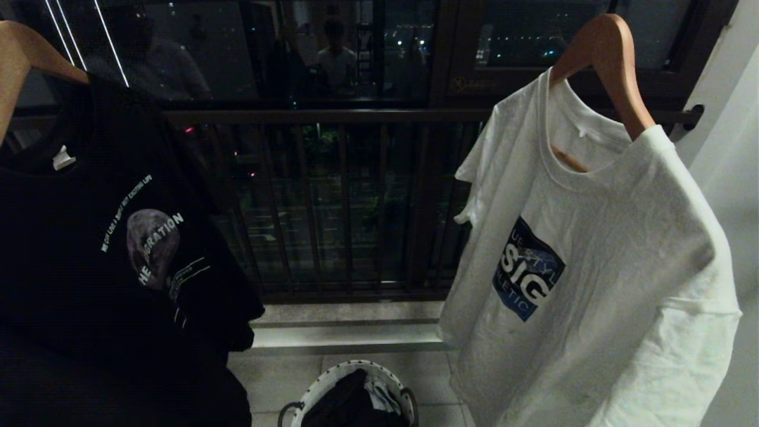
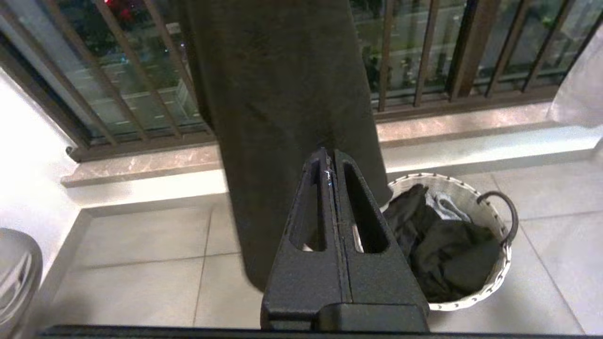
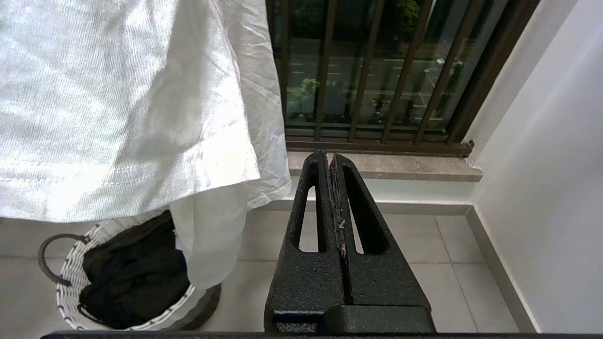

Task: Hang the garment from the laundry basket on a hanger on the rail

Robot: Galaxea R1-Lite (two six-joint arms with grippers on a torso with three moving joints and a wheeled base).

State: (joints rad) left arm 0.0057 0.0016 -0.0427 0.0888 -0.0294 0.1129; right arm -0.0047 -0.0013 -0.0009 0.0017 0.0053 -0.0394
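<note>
Two pincers face you here, and both are clenched on nothing: in each wrist view the black fingers lie pressed flat together with no cloth between them. The left gripper (image 2: 328,162) hangs above the tiled floor (image 2: 141,263), its tips in front of the hem of a black T-shirt (image 2: 278,108) that drops straight down just beyond them. Off to the side of that pincer and lower down, the laundry basket (image 2: 494,278) stands on the tiles, white with a dark pattern and a dark loop handle, holding a dark garment (image 2: 447,245) with a bit of pale cloth on top. The right gripper (image 3: 329,162) points at the window ledge (image 3: 386,167) and the barred railing (image 3: 358,70); a white T-shirt (image 3: 122,103) hangs beside it, its hem partly covering the basket below. From the head view you see neither arm: the black shirt hangs on a wooden hanger (image 1: 24,53) at the left, the white one on another wooden hanger (image 1: 605,65) at the right, the basket low between them.
</note>
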